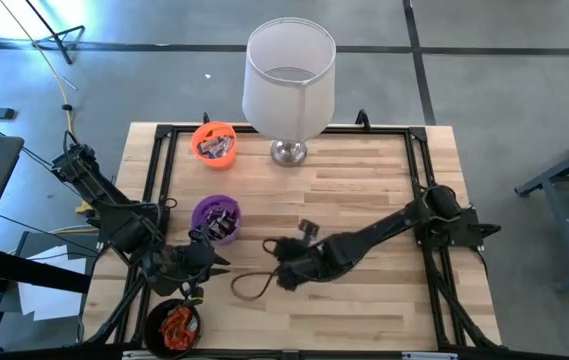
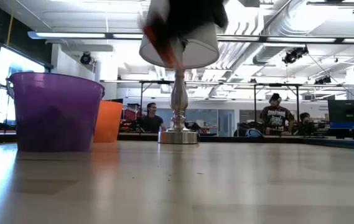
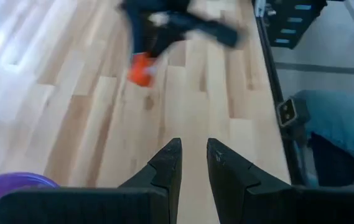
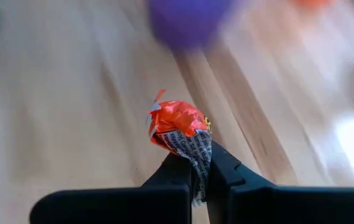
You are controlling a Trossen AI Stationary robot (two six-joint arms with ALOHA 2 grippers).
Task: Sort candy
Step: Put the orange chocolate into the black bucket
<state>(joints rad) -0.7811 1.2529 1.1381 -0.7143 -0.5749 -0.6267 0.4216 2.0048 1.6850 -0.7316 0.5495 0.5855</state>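
Overhead, strip lights cross the room (people seated beyond) behind the wooden table (image 2: 226, 186).

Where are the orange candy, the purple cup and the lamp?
orange candy (image 4: 178, 124), right wrist view, on its crinkled wrapper.
purple cup (image 2: 55, 112), low view, on its side wall.
lamp (image 1: 289, 75), high view, on its white shade.
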